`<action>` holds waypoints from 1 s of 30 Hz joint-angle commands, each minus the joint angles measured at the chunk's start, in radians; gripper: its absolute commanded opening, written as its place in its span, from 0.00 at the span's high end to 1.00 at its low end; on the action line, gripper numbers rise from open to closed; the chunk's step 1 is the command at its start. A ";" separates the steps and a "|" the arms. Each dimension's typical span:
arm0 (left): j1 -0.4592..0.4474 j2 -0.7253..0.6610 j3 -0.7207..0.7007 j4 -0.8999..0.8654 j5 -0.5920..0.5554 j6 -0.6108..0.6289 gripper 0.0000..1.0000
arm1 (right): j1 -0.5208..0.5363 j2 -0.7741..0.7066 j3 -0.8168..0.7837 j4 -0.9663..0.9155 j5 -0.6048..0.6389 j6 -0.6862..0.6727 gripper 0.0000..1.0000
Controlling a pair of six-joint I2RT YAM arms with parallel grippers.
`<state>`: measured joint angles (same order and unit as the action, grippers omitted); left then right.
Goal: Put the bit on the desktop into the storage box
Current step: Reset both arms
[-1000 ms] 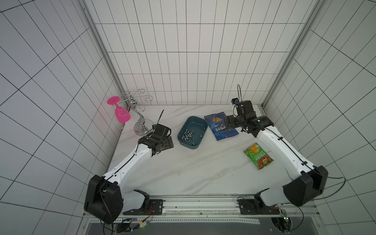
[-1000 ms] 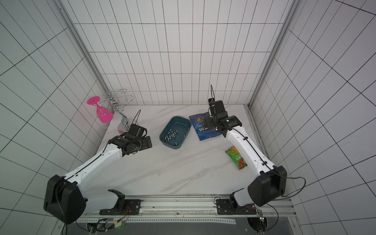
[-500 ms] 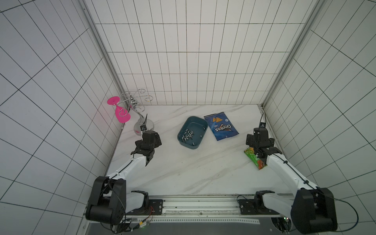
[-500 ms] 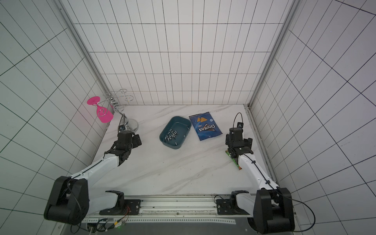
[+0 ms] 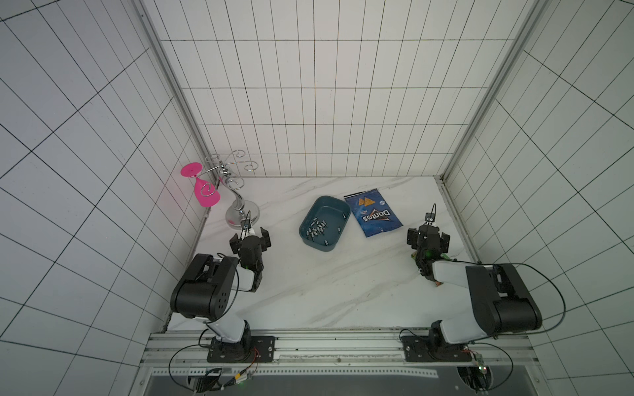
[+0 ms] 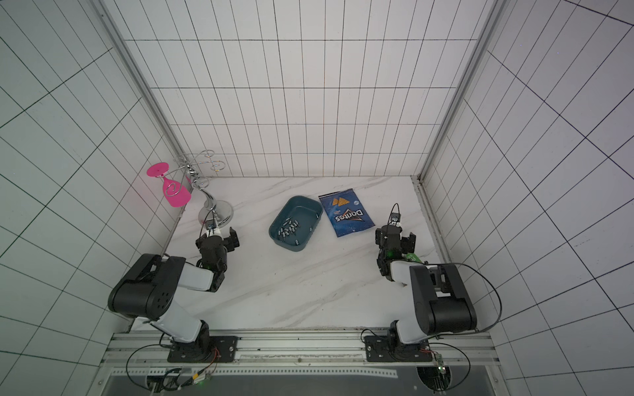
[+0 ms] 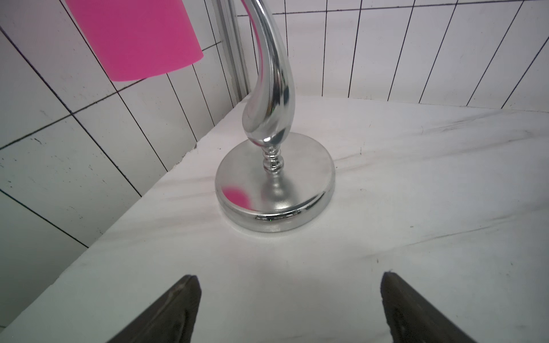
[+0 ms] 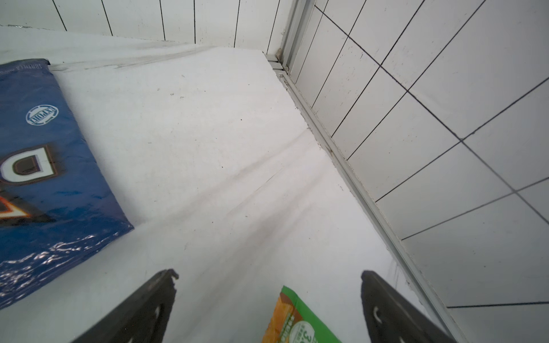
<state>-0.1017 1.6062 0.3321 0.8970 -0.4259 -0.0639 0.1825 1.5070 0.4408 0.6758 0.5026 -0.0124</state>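
The storage box (image 5: 324, 223) (image 6: 295, 223), a shallow teal tub, sits at the middle back of the white marbled desktop (image 5: 326, 281). Several small silvery bits (image 5: 317, 228) lie inside it; I see no bit on the bare desktop. My left gripper (image 5: 250, 236) (image 7: 288, 277) hangs open and empty over bare desktop, left of the box and just short of a chrome stand. My right gripper (image 5: 428, 236) (image 8: 267, 273) is open and empty too, right of the box, with the corner of a green packet below its jaws. Both arms are folded back near the front rail.
A blue Doritos bag (image 5: 372, 214) (image 8: 44, 178) lies against the box's right side. A green and orange snack packet (image 8: 294, 320) lies mostly under the right arm. The chrome glass stand (image 5: 242, 214) (image 7: 276, 190) holds a pink glass (image 5: 206, 195) at the back left. Tiled walls enclose three sides.
Both arms have drawn back from beside the box and the Doritos bag toward the front and folded up. Both grippers stayed open. The box and bags have not moved.
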 commanded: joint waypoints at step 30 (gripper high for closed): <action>0.049 -0.043 0.093 -0.067 0.055 -0.043 0.02 | -0.181 0.029 -0.021 0.155 -0.346 0.060 0.01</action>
<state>-0.0578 1.5768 0.4080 0.8326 -0.3801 -0.1024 0.0238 1.5467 0.4019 0.8608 0.2081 0.0296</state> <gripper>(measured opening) 0.982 0.990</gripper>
